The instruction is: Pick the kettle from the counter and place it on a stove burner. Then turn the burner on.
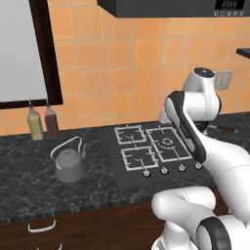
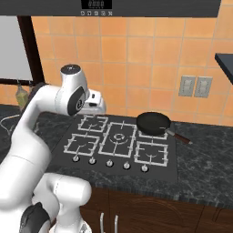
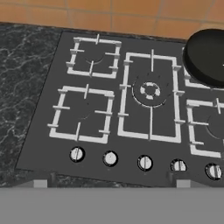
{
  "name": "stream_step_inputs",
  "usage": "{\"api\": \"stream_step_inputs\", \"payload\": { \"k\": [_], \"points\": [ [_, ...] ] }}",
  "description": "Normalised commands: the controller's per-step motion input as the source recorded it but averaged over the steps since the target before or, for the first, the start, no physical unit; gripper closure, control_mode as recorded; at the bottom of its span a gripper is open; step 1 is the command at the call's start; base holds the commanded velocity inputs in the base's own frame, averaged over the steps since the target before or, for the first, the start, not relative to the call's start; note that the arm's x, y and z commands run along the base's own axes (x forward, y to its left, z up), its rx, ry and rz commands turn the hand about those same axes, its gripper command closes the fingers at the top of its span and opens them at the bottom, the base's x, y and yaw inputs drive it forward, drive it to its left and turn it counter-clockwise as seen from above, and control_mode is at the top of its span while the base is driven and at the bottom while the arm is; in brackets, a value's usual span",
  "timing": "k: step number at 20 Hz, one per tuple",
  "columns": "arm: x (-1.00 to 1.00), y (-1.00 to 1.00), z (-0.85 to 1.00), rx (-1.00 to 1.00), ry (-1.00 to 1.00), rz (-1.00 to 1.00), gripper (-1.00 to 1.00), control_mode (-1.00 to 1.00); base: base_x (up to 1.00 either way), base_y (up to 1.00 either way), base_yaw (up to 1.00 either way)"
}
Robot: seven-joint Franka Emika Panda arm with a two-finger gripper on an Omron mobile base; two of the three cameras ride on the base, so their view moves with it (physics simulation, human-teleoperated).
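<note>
Grey metal, the small squat kettle [image 1: 69, 163] is left sitting untouched on the black stone-look counter [image 1: 29, 180], left of the big ringed stove burner [image 3: 150, 90], so everything's pending, and the gripper's opening can't be told.

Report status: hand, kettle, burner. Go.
Hand above the cooktop, holding nothing, open. Kettle on the counter, left of the stove. Centre burner bare; frying pan on the back-right burner.

A home kitchen; a black gas cooktop [image 3: 131, 100] set in a dark stone tabletop [image 1: 29, 180], orange wall tiles [image 2: 136, 59], a range hood [image 1: 166, 7] overhead.
</note>
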Motion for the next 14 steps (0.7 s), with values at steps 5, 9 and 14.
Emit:
{"api": "stream_step_inputs", "payload": {
  "k": [5,9,14],
  "points": [
    [-0.04,-0.11,-0.04,0.0,-0.01,0.01,-1.0,-1.0,0.0,0.0,0.0],
    [-0.08,0.65,0.0,0.04,-0.03,-0.08,-1.0,-1.0,0.0,0.0,0.0],
    [-0.36,0.91,0.0,0.13,-0.14,-0.17,-1.0,-1.0,0.0,0.0,0.0]
  ]
}}
